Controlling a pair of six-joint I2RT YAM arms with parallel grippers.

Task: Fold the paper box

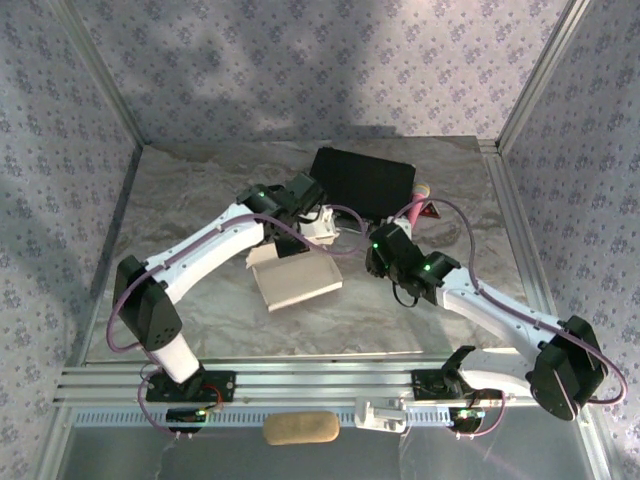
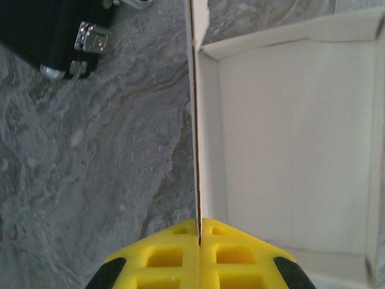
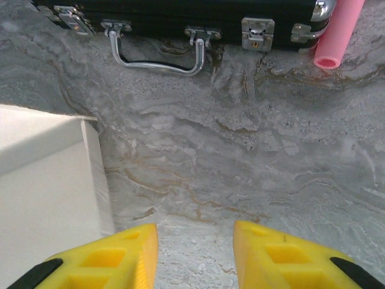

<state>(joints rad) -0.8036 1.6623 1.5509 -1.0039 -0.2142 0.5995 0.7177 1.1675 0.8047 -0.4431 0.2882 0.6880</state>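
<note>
yellow fingers (image 2: 231, 256) pinch an apparently upright wall of the paper box (image 2: 295, 138).

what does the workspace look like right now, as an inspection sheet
surface: grey marbled table, no spills seen
job's things: box is partly formed, with walls raised around an open tray; it sits mid-table
clutter: black case lies behind the box, latches and handle facing the arms; pink tube is at the case's right end
grippers: left gripper is shut on one upright wall of the box; right gripper is open over bare table, beside the box, holding nothing
cables: purple cables run along both arms, none seen snagged
surroundings: patterned walls and a metal frame; tan pad lies in front of the arm bases
</note>
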